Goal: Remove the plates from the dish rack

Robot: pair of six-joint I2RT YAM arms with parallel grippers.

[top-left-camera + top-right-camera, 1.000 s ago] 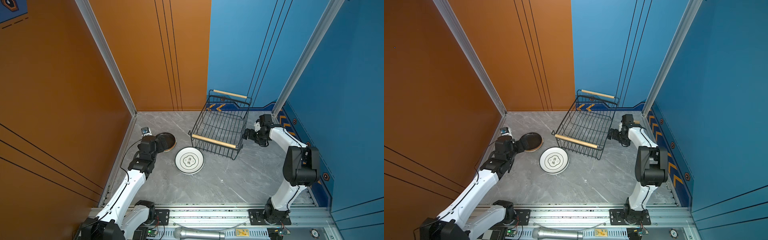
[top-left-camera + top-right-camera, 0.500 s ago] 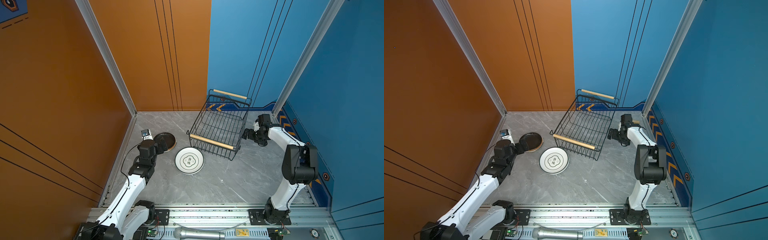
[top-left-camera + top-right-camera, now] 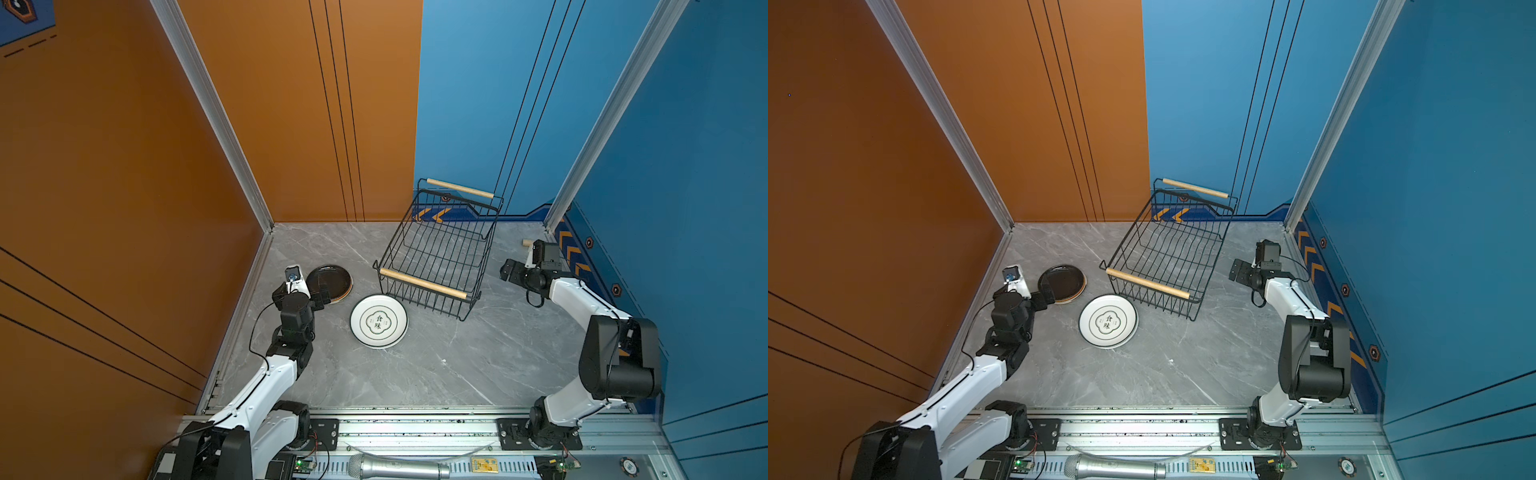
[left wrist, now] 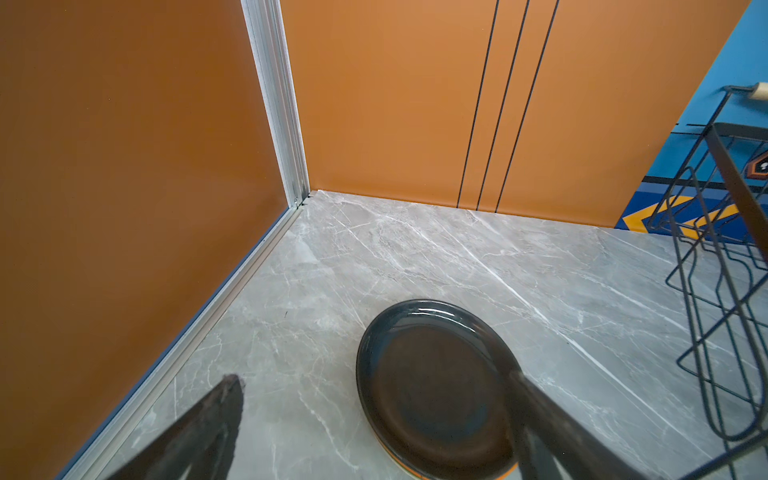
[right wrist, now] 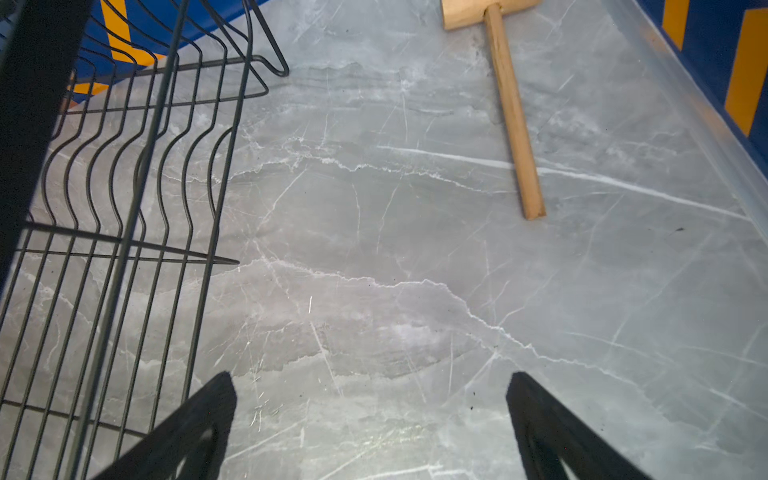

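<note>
Left gripper (image 3: 321,297) at table's 9 o'clock, fingers wide, gripping nothing. The left wrist view has the left gripper (image 4: 372,376) with one finger crossing the rim of the black plate (image 4: 432,390); contact can't be told. An orange edge shows under that plate there. In both top views the black plate (image 3: 330,282) (image 3: 1064,282) tops a low stack flat on the table, paler rims beneath.

White plate (image 3: 379,321) (image 3: 1108,321) with dark rim and printed centre lies flat at 4 o'clock of the black one, apart from it, seen in both top views only. Another rim peeks out under it.

Dish rack (image 3: 423,283) (image 3: 1148,283) at 1 o'clock of the white plate, its near wooden handle just beside that plate. Left wrist catches only a corner of the rack (image 4: 737,187), right wrist only one side (image 5: 37,104).

Right gripper (image 3: 509,272) (image 3: 1239,272) at the rack's 3 o'clock, near but apart, fingers spread wide over bare table (image 5: 370,376), gripping nothing.

Wooden mallet (image 5: 513,116) lies flat by the right wall: whole handle in right wrist view, only a tip (image 3: 526,242) in a top view
</note>
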